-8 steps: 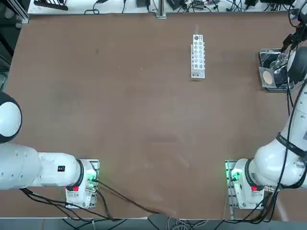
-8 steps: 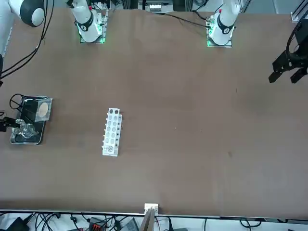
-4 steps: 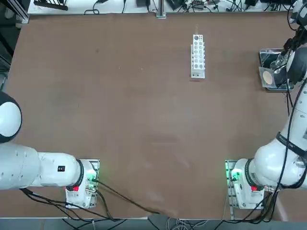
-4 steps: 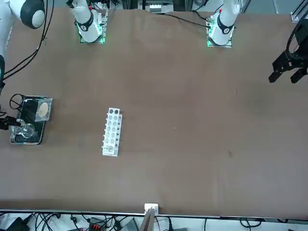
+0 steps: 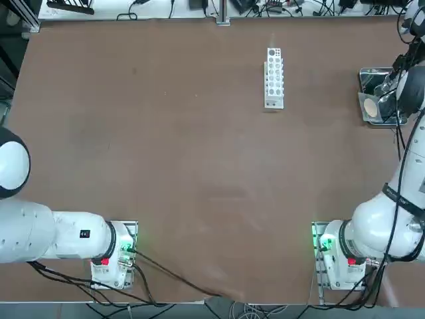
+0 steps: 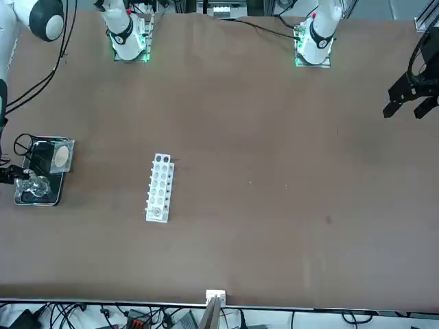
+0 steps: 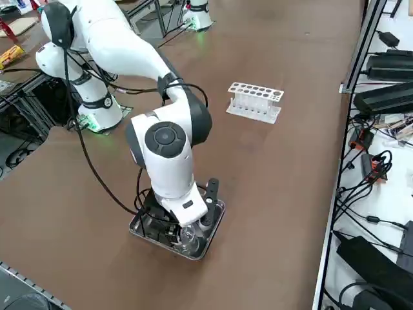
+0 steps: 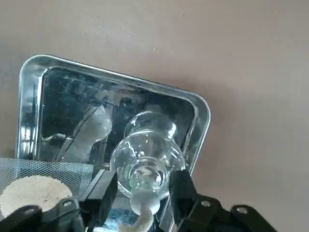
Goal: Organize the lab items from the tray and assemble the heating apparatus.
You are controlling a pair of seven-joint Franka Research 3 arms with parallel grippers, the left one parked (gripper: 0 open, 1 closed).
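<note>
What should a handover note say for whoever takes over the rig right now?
Right gripper: low over the tray, fingers either side of the glass burner; a firm grip is not clear.
Gauze mat lies in the tray beside the burner; the wire tripod cannot be made out.
White rack stands apart on the table.
Done: nothing moved out.
Left: unload the items and stack the apparatus.

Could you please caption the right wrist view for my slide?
Right gripper fingers flanking the glass burner in the metal tray.
</note>
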